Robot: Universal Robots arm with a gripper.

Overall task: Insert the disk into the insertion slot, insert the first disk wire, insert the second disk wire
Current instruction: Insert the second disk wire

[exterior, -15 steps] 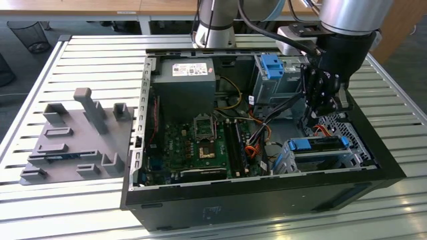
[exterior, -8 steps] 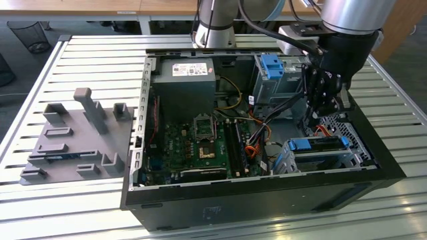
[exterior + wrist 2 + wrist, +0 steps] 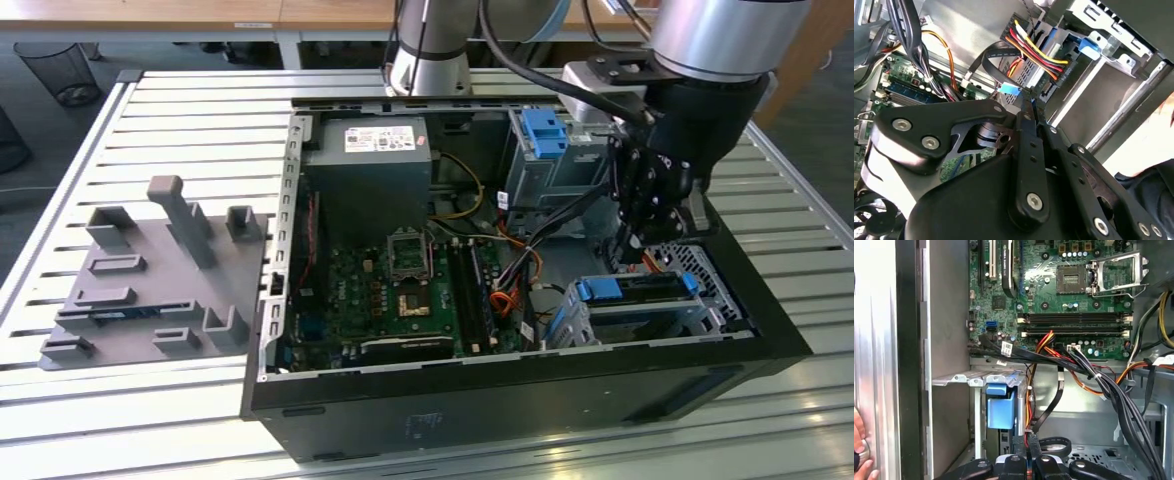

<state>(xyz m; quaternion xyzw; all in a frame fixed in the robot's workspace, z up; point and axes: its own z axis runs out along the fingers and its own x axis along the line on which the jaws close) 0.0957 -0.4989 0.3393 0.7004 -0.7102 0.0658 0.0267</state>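
Black gripper [image 3: 1030,100] linkage sits closest to us in both wrist views, its fingertips pinched onto a flat black wire [image 3: 991,55] with a blue plug. We see the disk [image 3: 638,290] seated in the insertion slot [image 3: 714,290], long axis across the case. First wrist view adds the motherboard [image 3: 1054,290] and a hand [image 3: 860,455].

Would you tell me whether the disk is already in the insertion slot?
In: the disk lies inside the insertion slot.
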